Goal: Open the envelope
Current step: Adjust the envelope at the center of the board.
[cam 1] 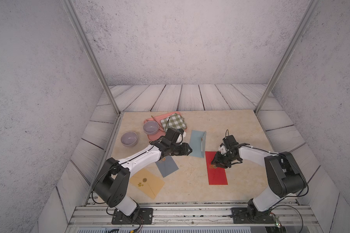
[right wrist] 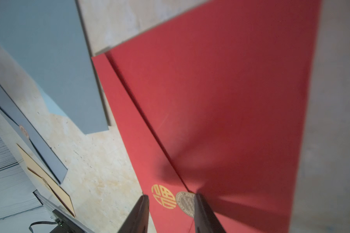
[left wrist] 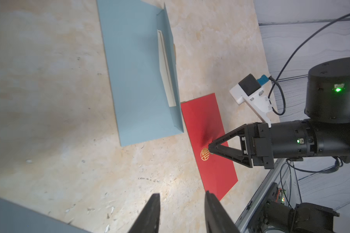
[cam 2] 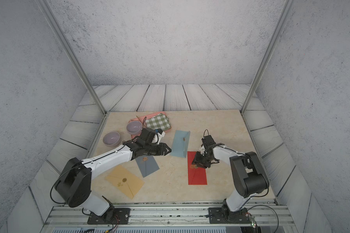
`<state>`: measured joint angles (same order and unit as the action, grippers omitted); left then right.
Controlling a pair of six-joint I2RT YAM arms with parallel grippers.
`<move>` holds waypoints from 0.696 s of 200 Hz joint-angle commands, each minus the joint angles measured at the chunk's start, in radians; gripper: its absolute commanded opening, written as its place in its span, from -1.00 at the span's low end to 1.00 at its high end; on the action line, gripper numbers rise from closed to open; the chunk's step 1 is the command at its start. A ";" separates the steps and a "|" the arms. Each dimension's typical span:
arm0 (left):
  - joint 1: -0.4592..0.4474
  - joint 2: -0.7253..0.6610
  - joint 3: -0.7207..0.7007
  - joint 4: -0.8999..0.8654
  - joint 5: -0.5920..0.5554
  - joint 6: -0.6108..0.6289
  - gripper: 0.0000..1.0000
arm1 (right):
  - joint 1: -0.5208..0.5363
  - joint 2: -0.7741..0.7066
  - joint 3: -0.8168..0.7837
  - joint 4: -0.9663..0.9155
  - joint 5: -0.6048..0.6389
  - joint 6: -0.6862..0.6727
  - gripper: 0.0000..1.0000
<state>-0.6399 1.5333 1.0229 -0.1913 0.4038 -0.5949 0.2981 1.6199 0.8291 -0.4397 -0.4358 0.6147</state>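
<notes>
Right gripper [right wrist: 171, 197], jaws apart and empty, is straddling the seal [right wrist: 185, 203] at the flap [right wrist: 210, 121] tip of the red envelope [right wrist: 129, 131] and should be pinching only that edge, lifting slowly.

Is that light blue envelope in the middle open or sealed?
Open. The light blue envelope has its flap standing up, and the left wrist view shows a white strip along the inside of the flap.

Red envelope [cam 1: 217, 175], pale blue envelope [cam 1: 196, 141], green checked cloth [cam 1: 173, 122], pink tray [cam 1: 162, 116]
</notes>
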 commanded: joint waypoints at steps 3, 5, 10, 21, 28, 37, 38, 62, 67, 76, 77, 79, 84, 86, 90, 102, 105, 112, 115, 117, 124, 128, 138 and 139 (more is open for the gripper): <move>0.021 -0.080 -0.033 0.005 -0.081 0.010 -0.19 | 0.006 -0.015 -0.084 -0.034 0.066 0.050 -0.16; 0.022 -0.085 -0.036 0.007 -0.083 0.010 -0.19 | 0.005 -0.018 -0.090 -0.028 0.063 0.057 -0.16; 0.026 -0.098 -0.042 0.007 -0.090 0.013 -0.19 | 0.008 -0.029 -0.110 -0.011 0.051 0.074 -0.15; 0.035 -0.120 -0.055 0.006 -0.102 0.015 -0.19 | 0.019 -0.040 -0.141 0.020 0.023 0.101 -0.15; 0.041 -0.131 -0.060 0.000 -0.110 0.014 -0.19 | 0.030 -0.042 -0.153 0.029 0.009 0.111 -0.15; 0.047 -0.142 -0.064 -0.005 -0.112 0.016 -0.19 | 0.055 -0.046 -0.162 0.035 -0.001 0.123 -0.15; 0.047 -0.143 -0.065 -0.006 -0.112 0.017 -0.19 | 0.057 -0.046 -0.163 0.036 -0.004 0.125 -0.15; 0.058 -0.163 -0.079 -0.014 -0.111 0.018 -0.19 | 0.119 -0.063 -0.144 0.047 -0.031 0.134 -0.14; 0.059 -0.166 -0.080 -0.013 -0.110 0.018 -0.19 | 0.123 -0.070 -0.135 0.041 -0.034 0.130 -0.13; 0.062 -0.173 -0.081 -0.018 -0.106 0.020 -0.19 | 0.124 -0.093 -0.122 0.027 -0.031 0.125 -0.12; 0.062 -0.173 -0.081 -0.019 -0.106 0.020 -0.19 | 0.124 -0.097 -0.120 0.024 -0.029 0.124 -0.11; 0.062 -0.173 -0.081 -0.020 -0.106 0.022 -0.19 | 0.125 -0.104 -0.115 0.016 -0.023 0.123 -0.11; 0.062 -0.178 -0.081 -0.023 -0.105 0.022 -0.19 | 0.124 -0.124 -0.106 -0.002 -0.004 0.119 -0.10; 0.062 -0.180 -0.081 -0.023 -0.105 0.023 -0.19 | 0.125 -0.133 -0.102 -0.007 0.003 0.117 -0.10; 0.063 -0.186 -0.080 -0.026 -0.105 0.026 -0.19 | 0.125 -0.156 -0.098 -0.015 0.016 0.111 -0.09; 0.063 -0.202 -0.080 -0.036 -0.111 0.039 -0.19 | 0.125 -0.220 -0.089 -0.061 0.065 0.094 -0.05; 0.064 -0.206 -0.081 -0.038 -0.115 0.042 -0.19 | 0.125 -0.234 -0.085 -0.079 0.082 0.090 -0.04; 0.065 -0.216 -0.083 -0.046 -0.125 0.045 -0.19 | 0.126 -0.261 -0.082 -0.117 0.115 0.081 -0.01; 0.065 -0.221 -0.083 -0.047 -0.128 0.046 -0.19 | 0.125 -0.271 -0.082 -0.128 0.126 0.078 0.01; 0.066 -0.223 -0.085 -0.049 -0.130 0.046 -0.19 | 0.124 -0.278 -0.083 -0.136 0.133 0.075 0.02; 0.067 -0.233 -0.088 -0.048 -0.134 0.049 -0.19 | 0.125 -0.293 -0.086 -0.167 0.152 0.072 0.05; 0.068 -0.239 -0.092 -0.048 -0.136 0.050 -0.19 | 0.123 -0.297 -0.089 -0.186 0.159 0.072 0.06; 0.069 -0.248 -0.099 -0.043 -0.139 0.052 -0.19 | 0.124 -0.299 -0.101 -0.223 0.158 0.068 0.07; 0.069 -0.249 -0.100 -0.043 -0.140 0.052 -0.19 | 0.124 -0.299 -0.104 -0.224 0.157 0.068 0.07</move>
<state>-0.5823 1.3220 0.9470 -0.2245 0.2901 -0.5701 0.4232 1.3552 0.7300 -0.5125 -0.3603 0.7055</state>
